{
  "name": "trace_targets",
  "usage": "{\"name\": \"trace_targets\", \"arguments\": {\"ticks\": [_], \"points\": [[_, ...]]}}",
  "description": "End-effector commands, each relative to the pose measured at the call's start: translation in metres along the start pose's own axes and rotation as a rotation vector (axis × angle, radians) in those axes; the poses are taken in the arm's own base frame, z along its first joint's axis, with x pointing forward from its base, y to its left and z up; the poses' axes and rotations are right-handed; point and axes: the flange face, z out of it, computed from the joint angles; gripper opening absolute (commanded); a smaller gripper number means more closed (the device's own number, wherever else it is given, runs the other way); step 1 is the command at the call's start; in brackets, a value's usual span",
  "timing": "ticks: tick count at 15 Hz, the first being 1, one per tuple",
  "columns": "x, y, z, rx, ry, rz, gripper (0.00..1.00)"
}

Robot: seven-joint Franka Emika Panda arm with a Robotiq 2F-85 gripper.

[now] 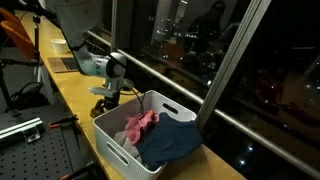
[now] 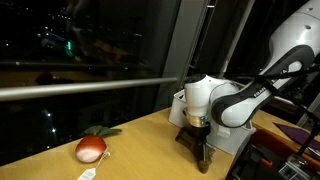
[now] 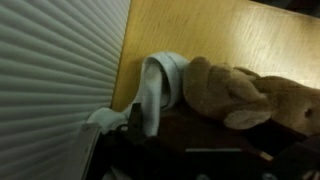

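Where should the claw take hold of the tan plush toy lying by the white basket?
Probably the plush toy across its rounded middle, coming straight down from above: it lies flat on the table and bulges softly there, so it should squeeze easily. Keep clear of the white cloth right beside one end.

Wooden bench (image 1: 68, 88) running along the window (image 1: 200, 40): a white basket (image 1: 112, 138) is standing on it. A brown plush toy (image 3: 240, 95) and a white cloth (image 3: 160, 85) are lying beside the basket. A radish (image 2: 90, 150) is resting near the window-side edge.
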Motion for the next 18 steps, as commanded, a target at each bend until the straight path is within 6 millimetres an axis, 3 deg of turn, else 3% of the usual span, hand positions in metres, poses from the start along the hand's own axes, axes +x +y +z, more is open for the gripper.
{"name": "trace_targets", "arguments": {"ticks": [1, 2, 4, 13, 16, 18], "points": [[0.002, -0.001, 0.023, 0.040, 0.056, -0.026, 1.00], [0.002, -0.001, 0.026, 0.046, 0.064, -0.030, 1.00], [0.002, 0.000, 0.028, 0.054, 0.076, -0.039, 0.74], [0.011, -0.014, 0.012, 0.053, 0.100, -0.070, 0.06], [0.016, -0.028, -0.014, 0.020, 0.092, -0.087, 0.00], [0.018, -0.039, -0.045, -0.017, 0.083, -0.100, 0.00]]}}
